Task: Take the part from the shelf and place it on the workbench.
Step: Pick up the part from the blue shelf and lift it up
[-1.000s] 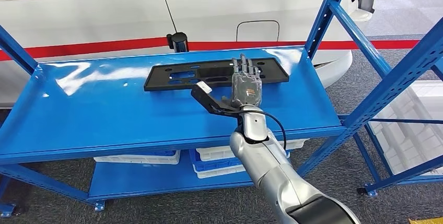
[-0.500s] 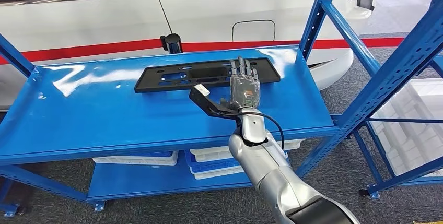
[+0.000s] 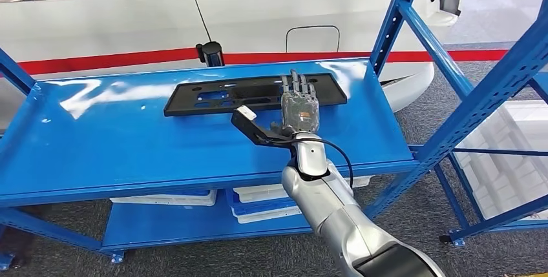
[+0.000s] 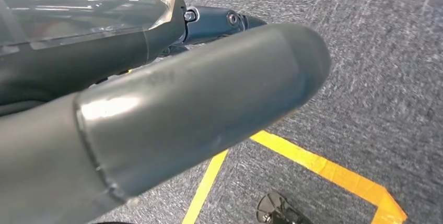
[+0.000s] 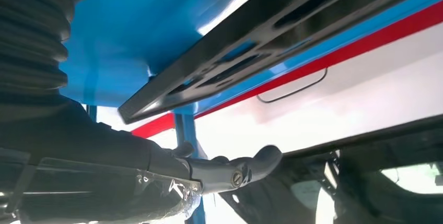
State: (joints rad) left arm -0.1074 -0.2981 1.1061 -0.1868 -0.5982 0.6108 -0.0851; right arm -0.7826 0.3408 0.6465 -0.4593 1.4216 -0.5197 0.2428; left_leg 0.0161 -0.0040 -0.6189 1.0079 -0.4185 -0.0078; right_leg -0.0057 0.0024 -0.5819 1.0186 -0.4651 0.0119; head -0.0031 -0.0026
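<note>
I've got the right robot hand [image 3: 300, 106] spread flat, holding nothing, over the right end of the black plate [image 3: 252, 93] lying on the blue shelf [image 3: 129, 141]; looks stiff, light, slick plastic, so I'd grip its long edge near the cutouts.

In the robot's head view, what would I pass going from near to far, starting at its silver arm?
Silver right arm → right hand raised over the blue shelf → flat black part lying on the shelf → small black post behind it → white vehicle with red stripe.
</note>
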